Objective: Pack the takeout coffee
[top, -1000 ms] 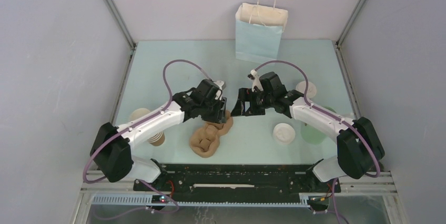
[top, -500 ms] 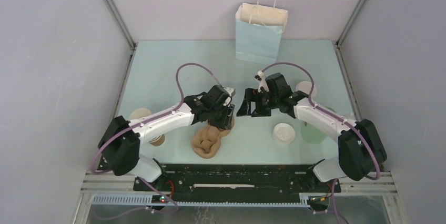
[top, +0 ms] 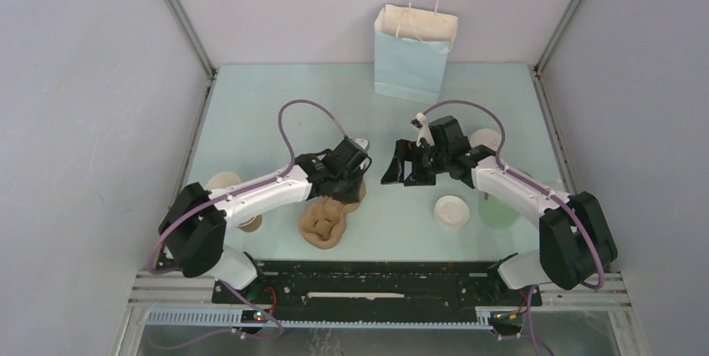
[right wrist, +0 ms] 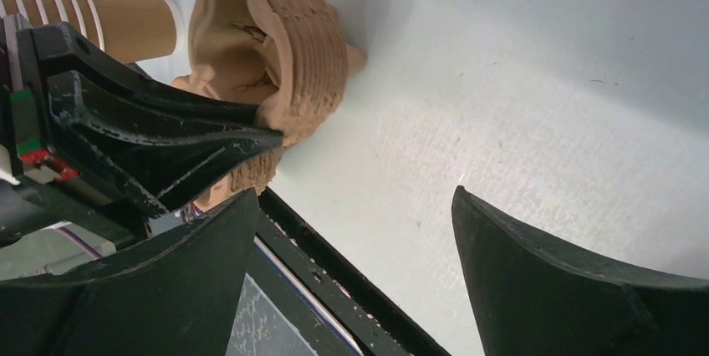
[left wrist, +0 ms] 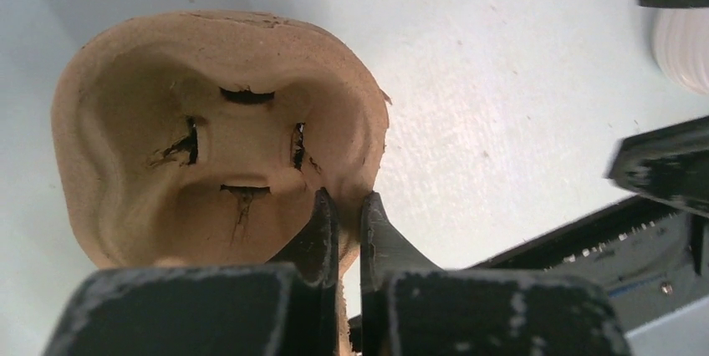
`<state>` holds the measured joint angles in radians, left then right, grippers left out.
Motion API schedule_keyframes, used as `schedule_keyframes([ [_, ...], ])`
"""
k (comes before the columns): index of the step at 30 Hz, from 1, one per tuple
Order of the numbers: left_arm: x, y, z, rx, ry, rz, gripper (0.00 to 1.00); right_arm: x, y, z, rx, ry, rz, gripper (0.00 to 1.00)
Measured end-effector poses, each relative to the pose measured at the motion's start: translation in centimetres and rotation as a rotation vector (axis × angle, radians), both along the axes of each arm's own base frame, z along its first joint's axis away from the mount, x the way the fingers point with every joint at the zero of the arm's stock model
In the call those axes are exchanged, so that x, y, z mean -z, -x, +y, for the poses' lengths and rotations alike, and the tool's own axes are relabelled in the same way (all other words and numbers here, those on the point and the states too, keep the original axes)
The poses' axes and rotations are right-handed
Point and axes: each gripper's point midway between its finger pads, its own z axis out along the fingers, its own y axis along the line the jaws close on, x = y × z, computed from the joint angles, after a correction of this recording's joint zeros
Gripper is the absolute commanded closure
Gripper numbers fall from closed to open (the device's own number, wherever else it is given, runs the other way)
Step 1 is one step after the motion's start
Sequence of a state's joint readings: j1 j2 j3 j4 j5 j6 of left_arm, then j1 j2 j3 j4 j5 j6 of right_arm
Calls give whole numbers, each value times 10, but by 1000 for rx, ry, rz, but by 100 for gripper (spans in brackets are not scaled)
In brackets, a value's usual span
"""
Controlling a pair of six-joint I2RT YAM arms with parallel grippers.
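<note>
A brown pulp cup carrier (top: 328, 216) lies on the table in front of the arms. My left gripper (top: 354, 180) is shut on the rim at its far end. In the left wrist view the fingers (left wrist: 322, 226) pinch the rim beside an empty pocket (left wrist: 219, 149). My right gripper (top: 403, 169) is open and empty, just right of the carrier; its jaws stand wide apart over bare table (right wrist: 355, 195). The carrier (right wrist: 276, 34) shows layered edges there. I see no single brown cup for certain. A pale round top (top: 221, 182) at the left is half hidden by my left arm.
A nested stack of brown cups (top: 247, 222) stands at the left and also shows in the right wrist view (right wrist: 125, 17). A blue paper bag (top: 414, 51) stands at the back. White lids (top: 451, 211) (top: 487, 140) and a pale green cup (top: 499, 211) are at the right.
My left gripper moved down onto the carrier's far end. My right gripper drew back a little to the right. The carrier shifted slightly.
</note>
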<state>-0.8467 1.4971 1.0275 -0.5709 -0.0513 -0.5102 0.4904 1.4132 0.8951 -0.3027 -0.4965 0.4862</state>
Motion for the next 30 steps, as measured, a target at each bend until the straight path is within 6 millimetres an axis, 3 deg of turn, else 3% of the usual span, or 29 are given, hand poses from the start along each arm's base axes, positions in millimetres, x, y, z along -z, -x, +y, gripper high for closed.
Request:
schedule_keyframes([
  [12, 3, -5, 59, -199, -173, -75, 100, -7, -1, -8, 9, 3, -21, 6],
  [17, 0, -2, 71, -210, -212, -68, 100, -6, 1, -9, 6, 6, -22, 6],
  [25, -29, -4, 86, -244, -220, -117, 100, -2, 8, -15, 9, 10, -18, 6],
  [30, -33, -3, 89, -240, -212, -118, 96, -2, 7, -15, 6, 7, -20, 6],
])
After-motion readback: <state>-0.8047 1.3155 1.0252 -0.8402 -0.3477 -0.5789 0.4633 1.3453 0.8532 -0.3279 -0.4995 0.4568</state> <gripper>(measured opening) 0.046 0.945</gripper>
